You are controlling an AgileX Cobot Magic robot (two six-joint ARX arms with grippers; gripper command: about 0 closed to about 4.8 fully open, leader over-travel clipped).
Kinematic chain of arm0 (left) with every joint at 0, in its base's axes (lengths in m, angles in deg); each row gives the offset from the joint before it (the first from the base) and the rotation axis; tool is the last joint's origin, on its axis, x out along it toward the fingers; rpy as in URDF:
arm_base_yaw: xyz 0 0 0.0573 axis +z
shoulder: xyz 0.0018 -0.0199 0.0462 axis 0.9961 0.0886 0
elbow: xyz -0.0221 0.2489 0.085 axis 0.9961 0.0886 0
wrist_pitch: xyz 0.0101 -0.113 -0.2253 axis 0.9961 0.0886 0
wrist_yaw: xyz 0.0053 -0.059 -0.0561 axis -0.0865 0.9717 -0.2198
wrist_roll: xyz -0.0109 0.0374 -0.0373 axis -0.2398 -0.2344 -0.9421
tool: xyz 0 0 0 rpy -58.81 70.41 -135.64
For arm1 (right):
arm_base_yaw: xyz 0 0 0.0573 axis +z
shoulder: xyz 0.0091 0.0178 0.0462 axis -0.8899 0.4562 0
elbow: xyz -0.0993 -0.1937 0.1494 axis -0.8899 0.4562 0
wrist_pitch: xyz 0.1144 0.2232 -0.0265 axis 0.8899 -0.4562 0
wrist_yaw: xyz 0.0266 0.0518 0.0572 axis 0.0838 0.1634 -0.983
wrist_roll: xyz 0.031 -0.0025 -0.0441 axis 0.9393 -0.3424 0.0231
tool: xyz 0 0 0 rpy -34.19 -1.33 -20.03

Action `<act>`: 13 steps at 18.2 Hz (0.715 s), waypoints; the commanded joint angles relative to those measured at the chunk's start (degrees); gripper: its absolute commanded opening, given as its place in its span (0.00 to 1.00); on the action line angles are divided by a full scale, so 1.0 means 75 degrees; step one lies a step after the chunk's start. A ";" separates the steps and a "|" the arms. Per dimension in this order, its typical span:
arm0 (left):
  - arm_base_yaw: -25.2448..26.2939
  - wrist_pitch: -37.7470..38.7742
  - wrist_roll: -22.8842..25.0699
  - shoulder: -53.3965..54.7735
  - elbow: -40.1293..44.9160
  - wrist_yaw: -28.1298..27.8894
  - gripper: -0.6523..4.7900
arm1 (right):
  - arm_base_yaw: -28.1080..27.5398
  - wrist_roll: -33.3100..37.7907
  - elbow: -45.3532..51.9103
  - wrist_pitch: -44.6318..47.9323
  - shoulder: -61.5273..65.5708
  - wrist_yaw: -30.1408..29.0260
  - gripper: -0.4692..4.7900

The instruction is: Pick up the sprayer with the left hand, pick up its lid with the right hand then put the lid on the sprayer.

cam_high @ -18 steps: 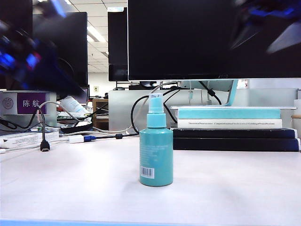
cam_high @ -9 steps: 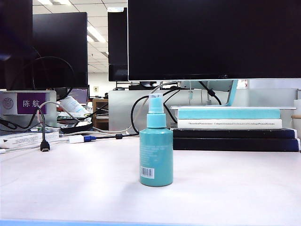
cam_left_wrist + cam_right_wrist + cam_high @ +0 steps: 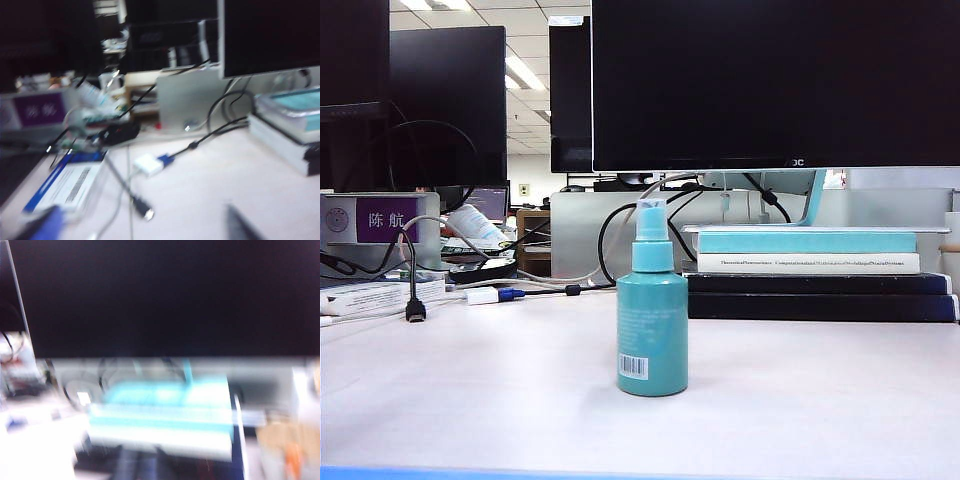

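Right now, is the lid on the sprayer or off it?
On. In the exterior view the clear lid sits over the nozzle of the upright sprayer, which stands alone on the table; neither tool is near it.

Right wrist view is motion-blurred throughout; left gripper (image 3: pixel 145 227) shows only blurred jaws at the frame edge.

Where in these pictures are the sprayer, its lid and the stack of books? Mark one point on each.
sprayer (image 3: pixel 652 335): exterior view, middle of the teal body.
lid (image 3: pixel 651 219): exterior view, clear cap seated over the nozzle.
stack of books (image 3: pixel 808 264): exterior view, spine of the white book.
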 commanded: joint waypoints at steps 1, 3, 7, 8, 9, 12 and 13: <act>-0.0003 0.1102 -0.0064 -0.1096 0.0227 -0.0498 0.70 | -0.0003 0.0396 0.0653 0.0076 -0.0251 0.0207 0.08; -0.0003 0.1644 -0.0055 -0.1440 0.0256 -0.0991 0.55 | -0.0006 0.0434 0.1046 0.0079 -0.0233 0.0210 0.08; -0.0003 0.1856 0.0017 -0.1443 0.0274 -0.1370 0.31 | -0.0038 0.0321 0.1139 -0.0918 -0.0184 0.0376 0.08; -0.0003 0.1912 0.0029 -0.1443 0.0277 -0.1343 0.18 | -0.0038 0.0321 0.1139 -0.1096 -0.0184 0.0326 0.08; -0.0003 0.1950 0.0032 -0.1443 0.0277 -0.1341 0.16 | -0.0038 0.0321 0.1139 -0.1209 -0.0184 0.0323 0.08; -0.0003 0.1967 0.0117 -0.1443 0.0277 -0.1346 0.15 | -0.0035 0.0367 0.1139 -0.1996 -0.0195 0.0017 0.08; -0.0003 0.1967 0.0119 -0.1443 0.0277 -0.1355 0.15 | -0.0035 0.0370 0.1139 -0.2090 -0.0195 -0.0090 0.08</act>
